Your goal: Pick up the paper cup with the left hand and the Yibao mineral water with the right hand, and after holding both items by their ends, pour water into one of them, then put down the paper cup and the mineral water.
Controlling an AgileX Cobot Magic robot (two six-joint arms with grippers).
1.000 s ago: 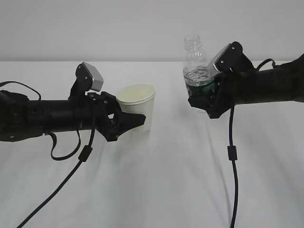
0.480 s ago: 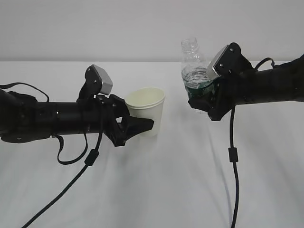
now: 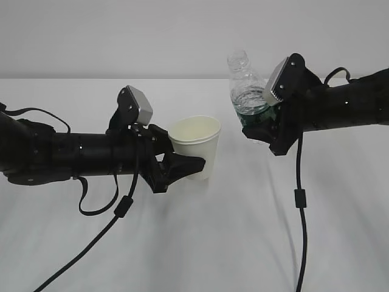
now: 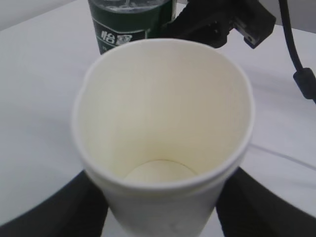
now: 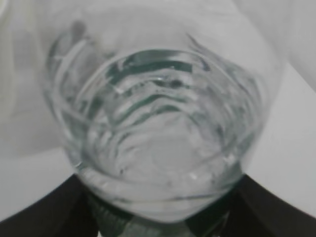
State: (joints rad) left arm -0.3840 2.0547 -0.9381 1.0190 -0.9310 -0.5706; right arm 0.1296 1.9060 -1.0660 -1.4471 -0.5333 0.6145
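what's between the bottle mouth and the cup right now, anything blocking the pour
Nothing visible. Only open air lies between the open neck of the Yibao mineral water and the rim of the paper cup; the cup's inside looks empty.

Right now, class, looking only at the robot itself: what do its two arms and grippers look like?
Both arms are black and tube-shaped. The left arm ends in a black gripper with angular fingers, the right arm in a similar black gripper. Each wrist carries a small grey-white box. Black cables hang from both.
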